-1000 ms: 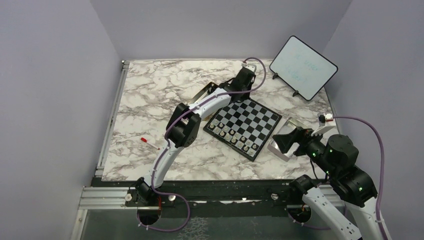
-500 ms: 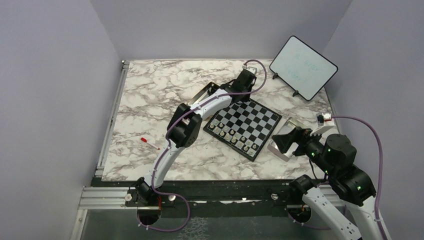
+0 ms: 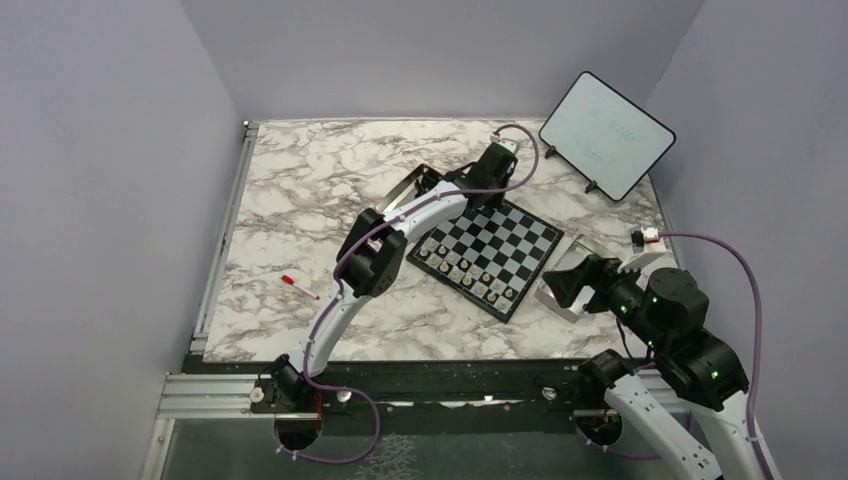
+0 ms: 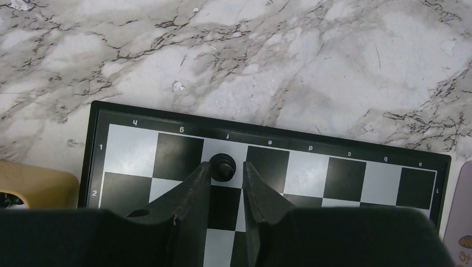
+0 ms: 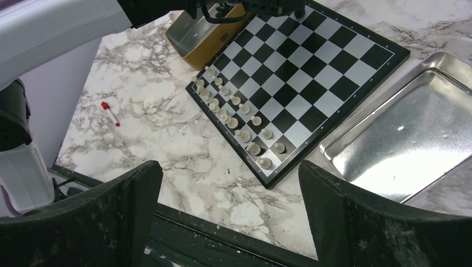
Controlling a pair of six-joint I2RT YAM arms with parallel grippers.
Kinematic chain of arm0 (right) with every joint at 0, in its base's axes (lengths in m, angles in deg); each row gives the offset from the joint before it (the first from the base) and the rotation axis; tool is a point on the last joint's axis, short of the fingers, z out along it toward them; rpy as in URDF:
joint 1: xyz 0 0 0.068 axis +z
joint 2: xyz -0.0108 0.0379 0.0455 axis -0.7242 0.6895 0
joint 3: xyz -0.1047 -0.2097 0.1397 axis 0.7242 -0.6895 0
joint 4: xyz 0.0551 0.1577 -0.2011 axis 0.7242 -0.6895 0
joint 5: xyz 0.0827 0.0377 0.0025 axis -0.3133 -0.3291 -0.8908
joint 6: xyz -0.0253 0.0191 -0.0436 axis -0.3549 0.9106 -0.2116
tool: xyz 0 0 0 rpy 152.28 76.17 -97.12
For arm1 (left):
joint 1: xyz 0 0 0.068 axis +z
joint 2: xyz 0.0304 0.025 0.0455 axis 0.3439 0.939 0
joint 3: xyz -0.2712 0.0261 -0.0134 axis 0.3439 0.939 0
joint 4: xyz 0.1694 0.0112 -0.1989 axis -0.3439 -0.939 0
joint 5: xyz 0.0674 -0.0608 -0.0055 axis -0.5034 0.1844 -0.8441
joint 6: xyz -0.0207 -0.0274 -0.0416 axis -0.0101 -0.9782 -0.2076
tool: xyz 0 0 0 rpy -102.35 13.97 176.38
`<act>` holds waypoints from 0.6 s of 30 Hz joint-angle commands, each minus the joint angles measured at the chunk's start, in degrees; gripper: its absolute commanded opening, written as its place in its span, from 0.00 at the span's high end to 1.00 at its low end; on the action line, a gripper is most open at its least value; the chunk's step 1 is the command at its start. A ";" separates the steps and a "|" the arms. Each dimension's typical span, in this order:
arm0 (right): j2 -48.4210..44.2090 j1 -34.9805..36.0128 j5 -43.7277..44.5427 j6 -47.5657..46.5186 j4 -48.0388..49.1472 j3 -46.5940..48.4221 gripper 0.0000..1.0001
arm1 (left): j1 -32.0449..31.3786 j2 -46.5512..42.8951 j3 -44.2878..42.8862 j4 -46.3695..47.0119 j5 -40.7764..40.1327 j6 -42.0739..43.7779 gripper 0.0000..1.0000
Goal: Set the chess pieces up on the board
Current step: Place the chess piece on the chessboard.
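Left gripper [image 4: 226, 166]: fingers narrowly parted either side of 1 black chess piece [image 4: 224, 163], a slight gap visible, no grip. The piece stands upright on an edge-row white square of the board [image 4: 305, 169]. Right gripper [image 5: 227, 169]: spread wide, empty, by the silver tray [image 5: 401, 128].

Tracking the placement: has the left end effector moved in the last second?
Yes, slightly: in the top view the left end effector shifted nearer the board.

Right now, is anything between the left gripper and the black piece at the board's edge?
Nothing visible does. The black piece stands on a white edge-row square of the board, between the fingers of the left gripper; neighbouring squares bare.
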 commanded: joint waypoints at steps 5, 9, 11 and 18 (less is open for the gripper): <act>-0.76 0.27 -1.15 -0.06 -0.04 -0.55 0.02 | -0.52 -0.05 0.08 -1.05 0.21 0.63 0.63; -0.91 0.27 -1.43 -0.22 0.16 -0.67 0.02 | -0.53 -1.23 -0.19 -1.12 0.21 0.07 0.57; -1.21 0.27 -1.55 -0.24 0.37 -0.81 0.02 | -0.52 -2.02 -0.79 -1.28 0.48 -0.21 0.55; -1.68 0.27 -1.56 -0.59 0.57 -1.04 0.03 | -0.33 -6.69 -0.42 -2.52 0.71 0.08 0.53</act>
